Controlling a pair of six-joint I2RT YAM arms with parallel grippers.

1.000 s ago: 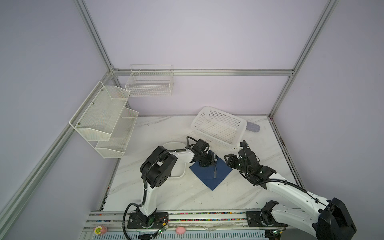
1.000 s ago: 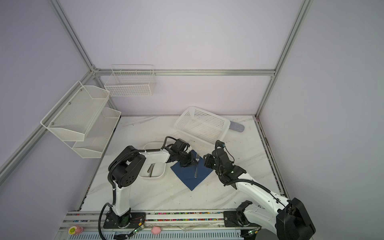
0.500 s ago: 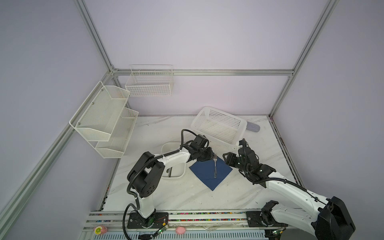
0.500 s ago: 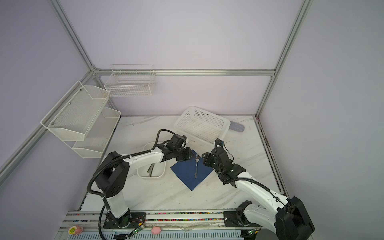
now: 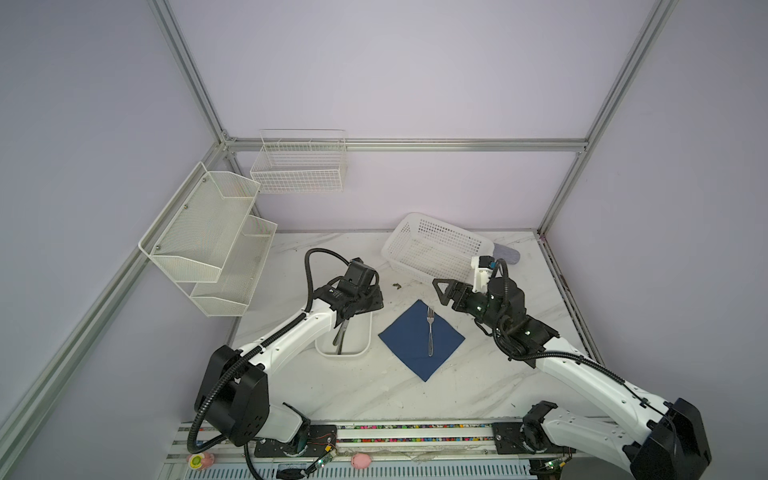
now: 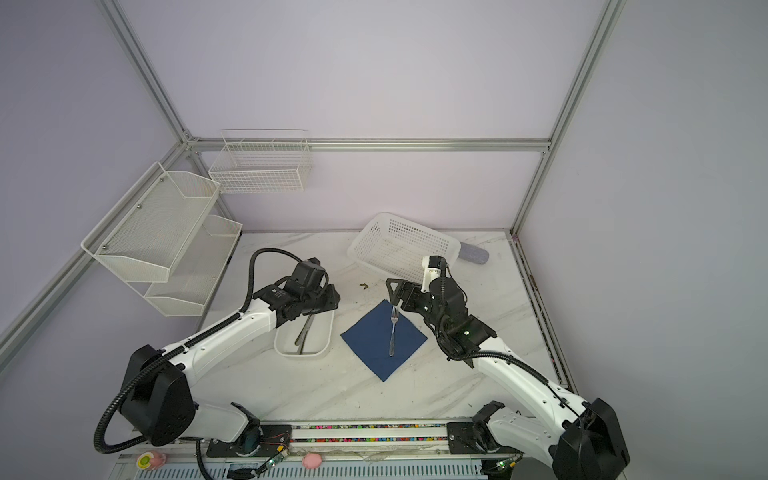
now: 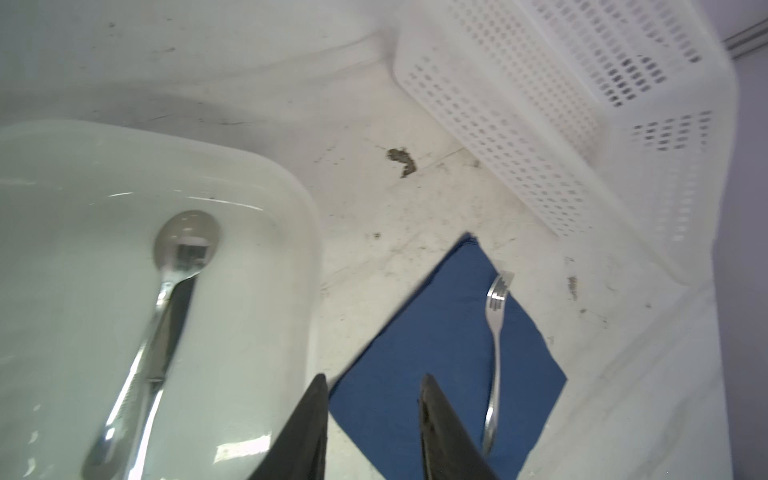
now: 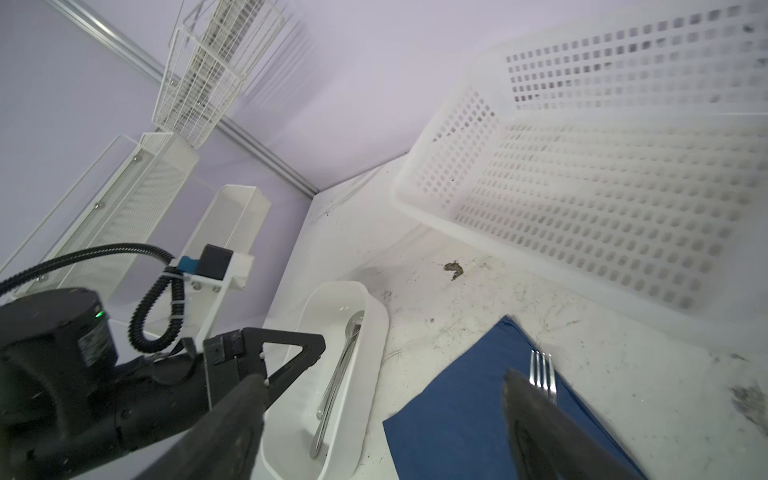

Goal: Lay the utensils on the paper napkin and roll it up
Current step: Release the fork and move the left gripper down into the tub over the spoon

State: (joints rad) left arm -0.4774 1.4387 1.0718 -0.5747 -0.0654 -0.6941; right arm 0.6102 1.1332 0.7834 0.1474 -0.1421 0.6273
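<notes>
- The fork [image 5: 430,332] lies flat on the paper napkin [image 5: 405,343], with its tines toward the far corner. The napkin lies spread on the bench [image 5: 374,395], just beside the white dish [image 5: 360,353].
- The spoon [image 7: 187,237] and knife [image 7: 174,316] lie in the dish, touching along their length.
- The left tool [image 7: 374,382] hovers over the dish's far end, its fingers partly spread with nothing between them.
- The right tool [image 8: 380,380] hangs near the napkin's far corner, close above the tines, spread wide and empty.
- Because spoon and knife lie together, a pinch on one may drag or lift the other, which could then drop onto the bench.
- Slim metal lying flat on the smooth dish floor leaves little to bite on, so the fingers may skid or tip the dish.
- The napkin is thin, so a tool brushing it may crease it or shift it under the fork.
- Setting the next piece down carelessly may knock the fork askew.
</notes>
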